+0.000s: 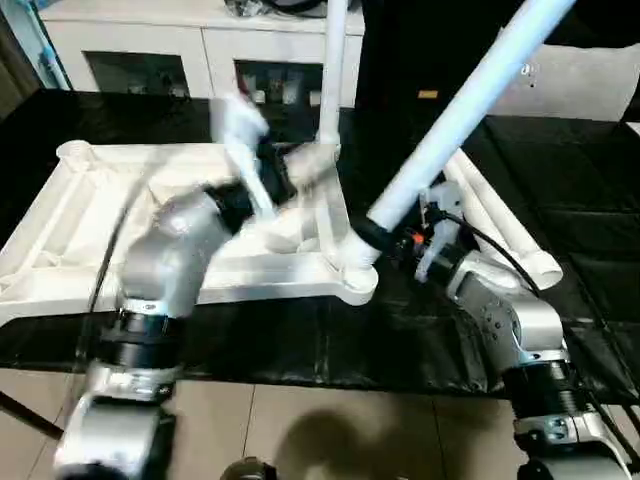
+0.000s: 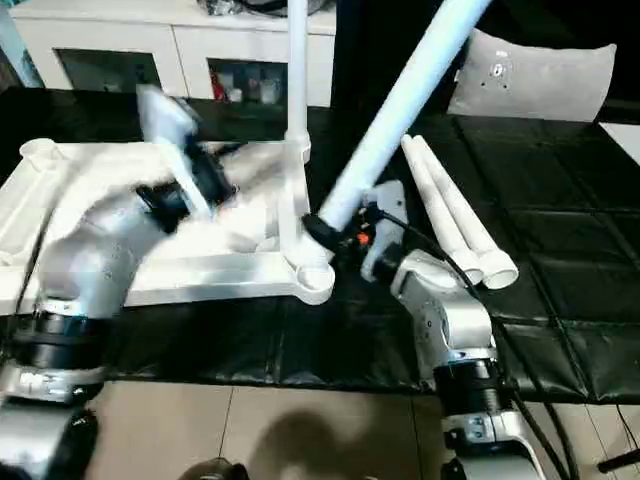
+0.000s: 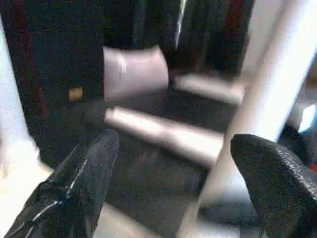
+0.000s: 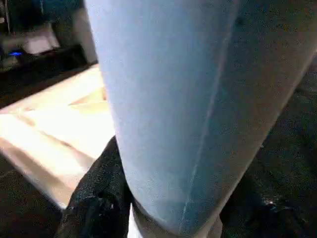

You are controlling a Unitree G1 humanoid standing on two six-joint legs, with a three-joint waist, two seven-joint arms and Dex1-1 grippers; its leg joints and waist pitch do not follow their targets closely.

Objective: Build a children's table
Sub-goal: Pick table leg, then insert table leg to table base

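I see the white plastic tabletop [image 1: 60,235] lying underside up on a black padded mat [image 2: 560,260], its raised ribs running across the inside and round sockets at the corners. It takes up the left and middle of my head views, with its near right corner socket [image 1: 358,283] close to the mat's front edge. Behind it stands a white cabinet [image 1: 130,40] with glass doors.

One leg [image 2: 296,90] stands upright at the tabletop's far right corner, a plain white tube rising out of the top of the picture. A second leg [image 1: 455,125] leans steeply up and to the right from the near right corner socket, long, smooth and tapered, with its lower end at the socket. My right gripper [image 1: 372,236] is clamped around this leg just above its lower end; in the right wrist view the black fingers [image 4: 96,191] press against the tube on both sides.

Two more legs [image 2: 455,215] lie side by side on the mat to the right of the tabletop, flared ends toward me. A grey cushion [image 2: 530,75] sits beyond them.

My left gripper [image 3: 171,186] sweeps over the tabletop's right part with its fingers [image 3: 81,181] spread wide apart, holding nothing.
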